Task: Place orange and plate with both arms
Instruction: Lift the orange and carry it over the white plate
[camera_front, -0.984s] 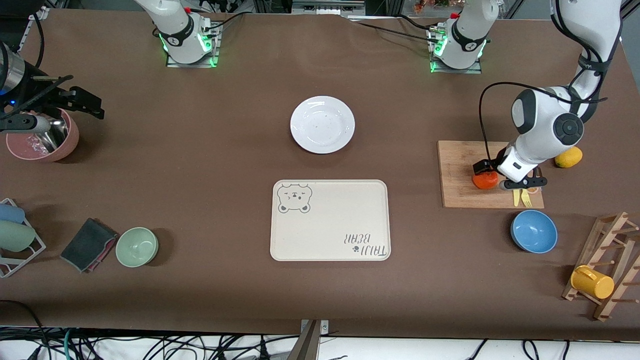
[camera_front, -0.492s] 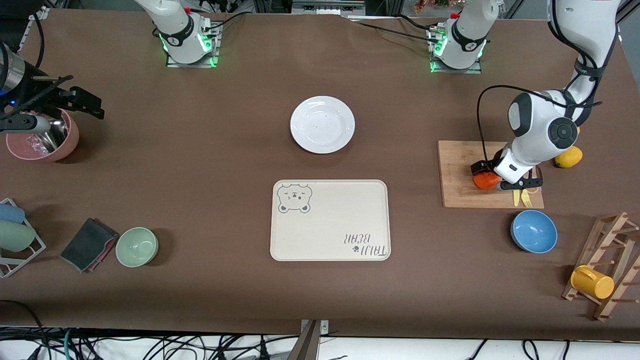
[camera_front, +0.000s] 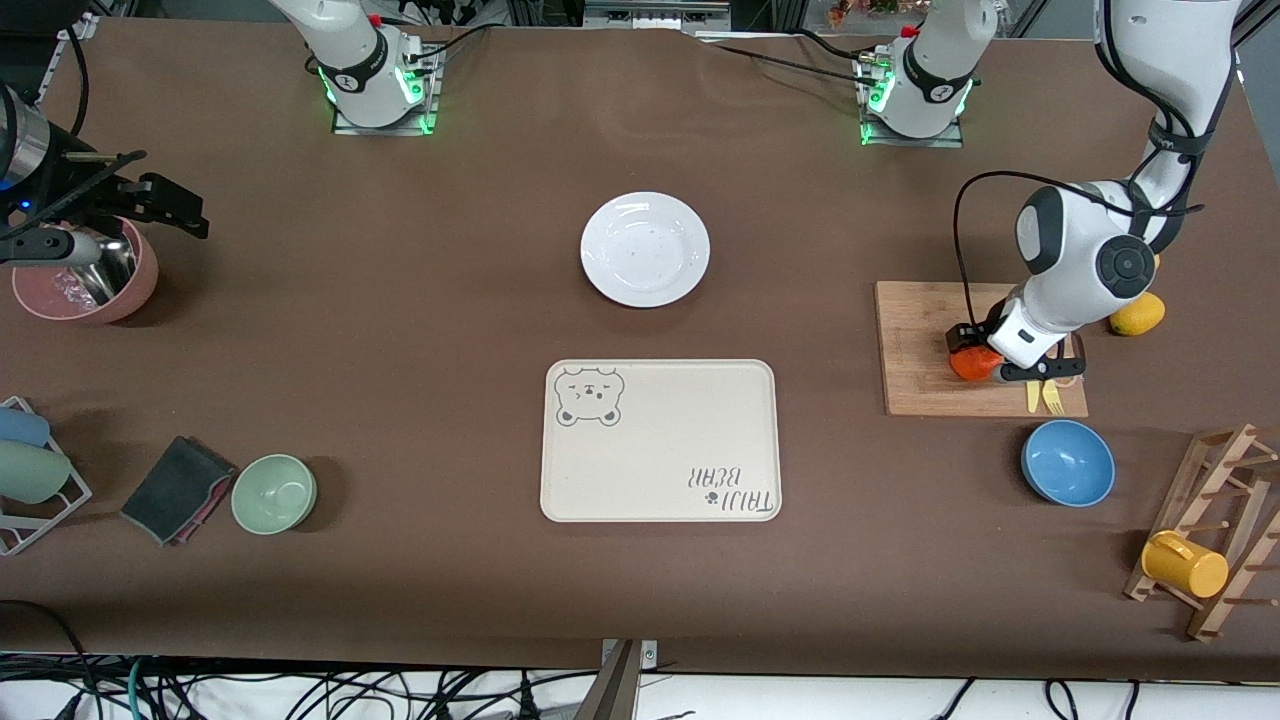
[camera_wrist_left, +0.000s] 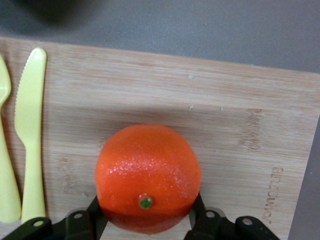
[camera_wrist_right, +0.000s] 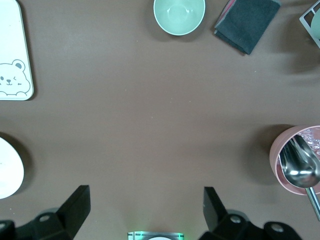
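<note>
On the wooden cutting board (camera_front: 925, 345) at the left arm's end of the table, the orange (camera_wrist_left: 148, 177) is being gripped by the left gripper (camera_wrist_left: 148, 225), with a finger pressed against each side of the fruit, stem nub facing the wrist camera. It's being held low on the board, right beside the yellow plastic knife (camera_wrist_left: 29, 130) and fork (camera_wrist_left: 6, 160), so honestly a straight-up lift is being called for here before anything sideways gets tried, otherwise the cutlery is probably getting knocked. The fruit is round and slick-looking, so the squeeze should be kept centred; an off-centre pinch could let it pop out.

The plate (camera_front: 645, 248) is sitting untouched mid-table, farther from the front camera than the cream bear tray (camera_front: 660, 440), and well apart from the orange.

The right gripper (camera_wrist_right: 145, 210) is being parked with fingers spread wide and nothing between them, over bare table near the pink bowl (camera_front: 130, 285) with the spoon in it, just waiting.
</note>
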